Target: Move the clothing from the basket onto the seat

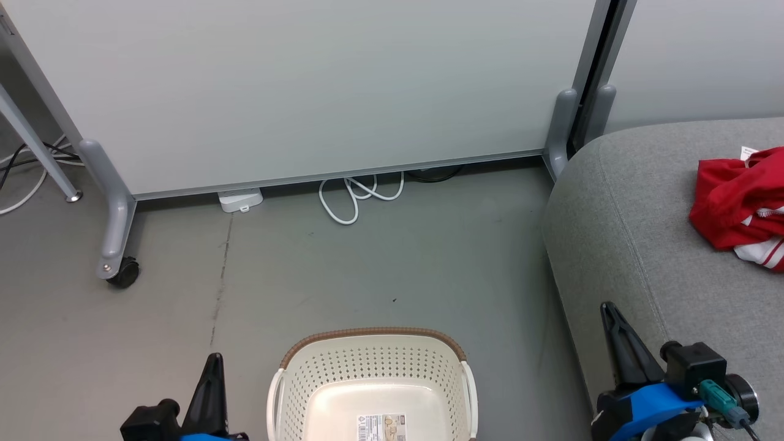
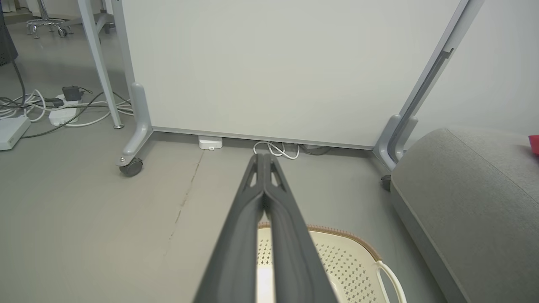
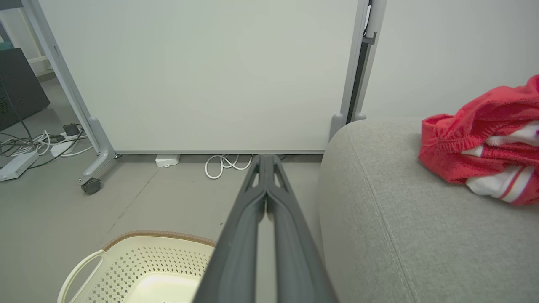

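Note:
The cream basket [image 1: 373,361] with a brown rim stands on the floor at the bottom centre; its inside shows bare apart from a label. Red clothing [image 1: 738,205] with white stripes lies bunched on the grey seat [image 1: 631,245] at the right. My left gripper [image 1: 213,361] is at the basket's left, shut and holding nothing. At the seat's near corner my right gripper [image 1: 606,309] is shut too, with nothing in it. In the wrist views the basket [image 2: 358,261] [image 3: 139,265], the seat [image 2: 463,202] [image 3: 379,219] and the clothing [image 3: 484,143] show again, behind the shut left gripper [image 2: 264,156] and right gripper [image 3: 265,158].
A pale partition panel [image 1: 306,92] on wheeled feet [image 1: 122,272] stands behind the basket. A white cable [image 1: 358,196] loops under it beside a small white box [image 1: 240,199]. More cables and power strips [image 2: 54,109] lie at the far left. Grey floor [image 1: 392,263] stretches between panel and basket.

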